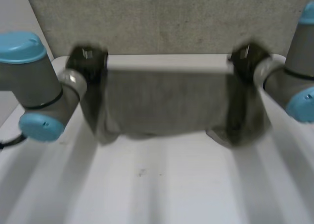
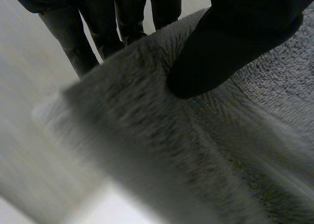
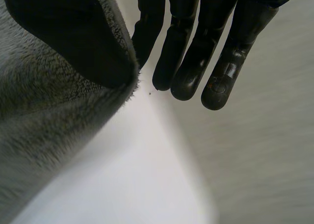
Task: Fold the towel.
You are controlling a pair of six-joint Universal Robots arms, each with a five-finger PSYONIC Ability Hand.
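The left hand (image 1: 87,62) and the right hand (image 1: 248,60) each pinch a top corner of the grey towel (image 1: 164,99). It hangs stretched between them over the white bench (image 1: 162,180).

Left hand (image 1: 87,63): in the head view, a smeared dark mass at one upper corner of the towel (image 1: 167,99). In its own wrist view the fingers (image 2: 73,42) run behind the towel's edge with their tips hidden, and the thumb is cut off by the picture's edge.
Right hand (image 1: 248,62): equally smeared in the head view. In its own wrist view the finger nearest the towel is half covered by the towel's edge, and the palm is cut off.
Towel's hanging ends: blurred; whether they touch the table (image 1: 157,194) cannot be told.
Towel's weave: lost to blur away from the left thumb.
Speck (image 1: 141,173) on the table: too small to identify.
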